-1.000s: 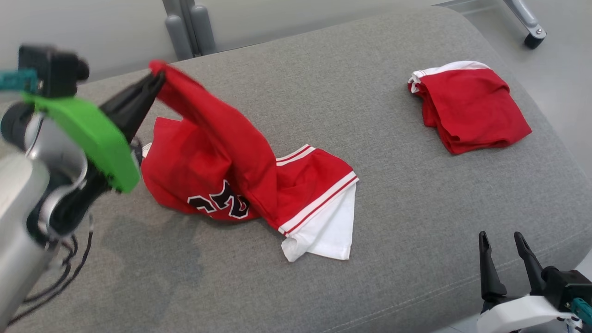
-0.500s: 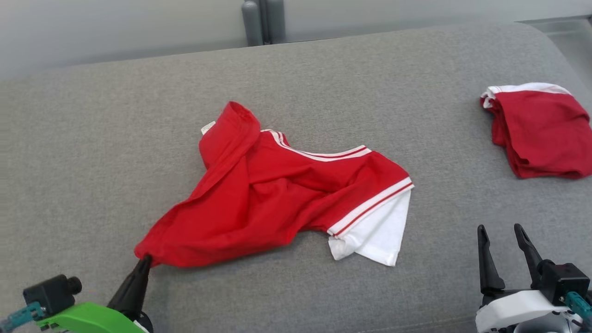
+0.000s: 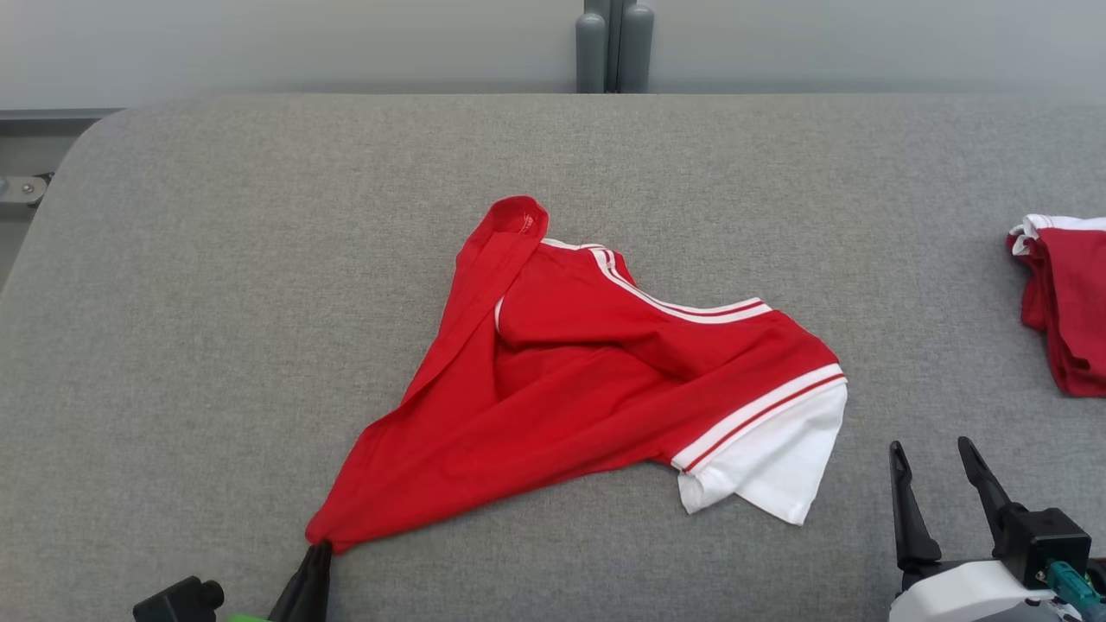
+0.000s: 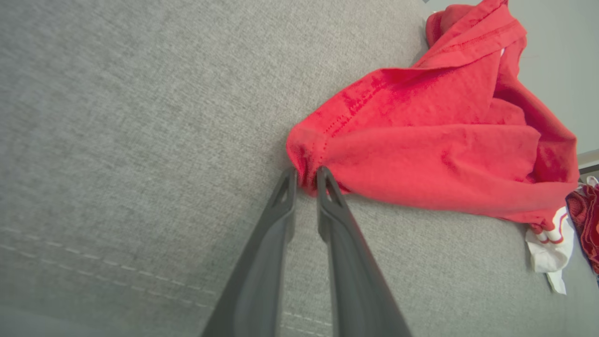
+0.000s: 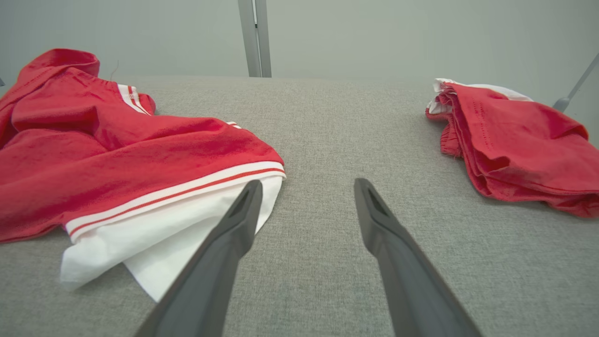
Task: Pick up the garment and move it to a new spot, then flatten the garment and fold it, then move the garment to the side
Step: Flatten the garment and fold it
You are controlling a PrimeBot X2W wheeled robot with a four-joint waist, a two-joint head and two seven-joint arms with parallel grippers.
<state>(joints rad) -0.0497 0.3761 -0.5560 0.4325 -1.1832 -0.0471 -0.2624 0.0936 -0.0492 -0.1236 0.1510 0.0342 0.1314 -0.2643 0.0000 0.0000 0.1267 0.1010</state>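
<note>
The head view looks forward and steeply down from above the near edge of the grey cushion (image 3: 216, 302), far enough back to take in nearly its whole width up to the wall. The left wrist view sits low and close, sighting along the left hand (image 4: 306, 177) to a corner of the red jersey (image 4: 435, 140), its frame apparently rolled sideways, though the tilt is hard to judge. The right wrist view skims low over the cushion along the right hand (image 5: 304, 187) toward the wall; all three views share the jersey and the folded red garment (image 5: 519, 145).
</note>
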